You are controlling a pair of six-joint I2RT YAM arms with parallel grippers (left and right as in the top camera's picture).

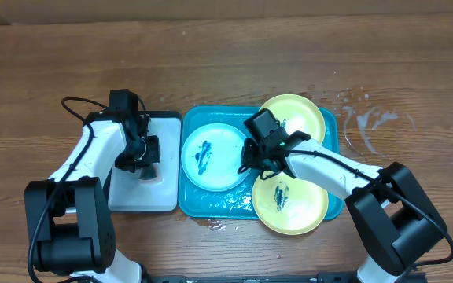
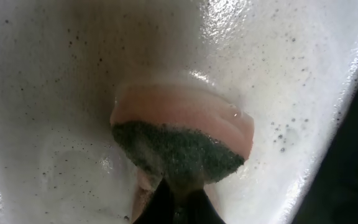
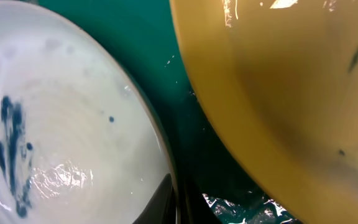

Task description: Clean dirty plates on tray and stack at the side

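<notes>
The teal tray (image 1: 191, 200) holds three plates. The light blue-rimmed plate (image 1: 207, 177) lies at its left with dark teal smears. One yellow-green plate (image 1: 297, 116) lies at the back right and another (image 1: 297, 208), smeared, at the front right. My right gripper (image 1: 246, 163) is shut on the blue plate's right rim; in the right wrist view its fingers (image 3: 178, 205) straddle the rim of that plate (image 3: 73, 124), beside a yellow-green plate (image 3: 278, 81). My left gripper (image 1: 144, 163) is shut on a pink sponge with a dark green scrub face (image 2: 179, 134), pressed on the small white tray (image 2: 42, 93).
The small black-rimmed white tray (image 1: 132, 196) stands left of the teal tray and looks wet and speckled. Water drops lie on the wooden table at the right (image 1: 368, 126) and at the teal tray's front edge (image 1: 215, 224).
</notes>
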